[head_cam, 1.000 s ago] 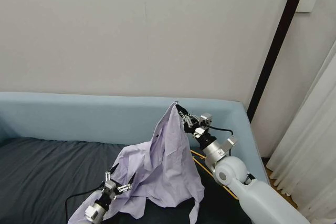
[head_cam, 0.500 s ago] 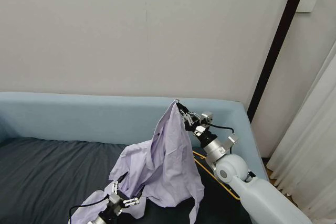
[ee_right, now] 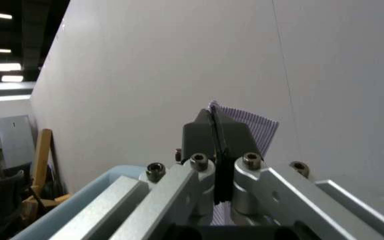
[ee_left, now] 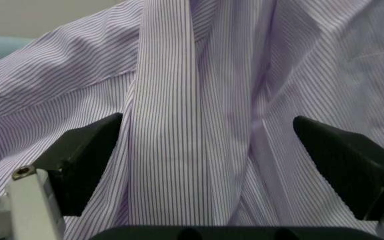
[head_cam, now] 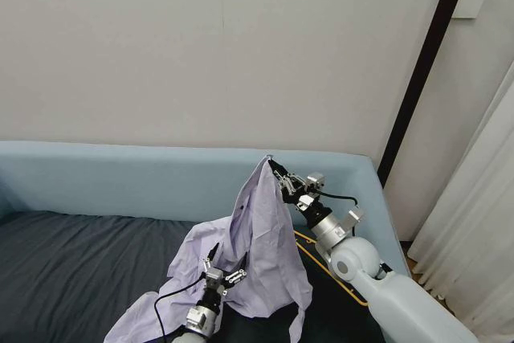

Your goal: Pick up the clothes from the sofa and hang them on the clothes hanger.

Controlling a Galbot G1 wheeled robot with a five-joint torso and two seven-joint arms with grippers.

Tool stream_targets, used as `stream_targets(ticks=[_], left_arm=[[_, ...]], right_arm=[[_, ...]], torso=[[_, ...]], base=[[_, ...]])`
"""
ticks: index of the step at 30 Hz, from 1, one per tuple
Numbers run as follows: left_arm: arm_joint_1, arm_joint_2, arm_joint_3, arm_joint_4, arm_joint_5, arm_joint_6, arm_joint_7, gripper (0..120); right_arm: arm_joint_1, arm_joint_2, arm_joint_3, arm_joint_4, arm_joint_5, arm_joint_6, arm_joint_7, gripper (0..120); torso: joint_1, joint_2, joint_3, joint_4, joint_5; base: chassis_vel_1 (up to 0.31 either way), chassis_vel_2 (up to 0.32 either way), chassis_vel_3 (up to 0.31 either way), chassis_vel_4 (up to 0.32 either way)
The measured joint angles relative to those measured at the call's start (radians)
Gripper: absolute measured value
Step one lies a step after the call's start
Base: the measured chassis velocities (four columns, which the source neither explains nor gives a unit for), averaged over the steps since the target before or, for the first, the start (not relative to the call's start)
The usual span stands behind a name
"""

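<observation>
Currently our right gripper (head_cam: 275,168) pinches the lilac pinstriped cotton shirt (head_cam: 261,234) by its top above the pale blue sofa (head_cam: 120,178); our left gripper (head_cam: 224,266), spread wide and empty, faces its lower folds

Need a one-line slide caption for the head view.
Right gripper holds the striped shirt up over the sofa; open left gripper at its lower folds.

The sofa (head_cam: 88,267) seemingly bears one shirt (head_cam: 261,238).
</observation>
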Motion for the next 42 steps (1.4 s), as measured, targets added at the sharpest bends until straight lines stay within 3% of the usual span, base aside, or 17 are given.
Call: stream_targets(ticks=[9, 20, 28, 42], left_arm=[[-0.004, -0.002, -0.031, -0.007, 0.024, 0.014, -0.147, 100], [0.028, 0.061, -0.066, -0.034, 0.021, -0.001, -0.164, 100], [0.025, 0.068, -0.086, -0.013, 0.020, -0.013, -0.185, 99], [0.035, 0.071, -0.076, -0.030, 0.044, -0.036, -0.182, 52]], right_arm=[[-0.003, 0.004, 0.004, -0.005, 0.002, 0.004, -0.011, 0], [-0.008, 0.005, 0.011, -0.001, -0.003, 0.003, -0.008, 0], [-0.009, 0.009, 0.013, -0.012, -0.005, 0.003, -0.005, 0], [-0.006, 0.020, 0.012, -0.031, -0.018, 0.001, 0.000, 0]], torso=[[0.000, 0.000, 0.000, 0.0004, 0.0001], [0.000, 0.000, 0.000, 0.0003, -0.0002], [0.000, 0.000, 0.000, 0.0002, -0.0001], [0.000, 0.000, 0.000, 0.0002, -0.0001]], base=[[0.000, 0.000, 0.000, 0.000], [0.000, 0.000, 0.000, 0.000], [0.000, 0.000, 0.000, 0.000], [0.000, 0.000, 0.000, 0.000]])
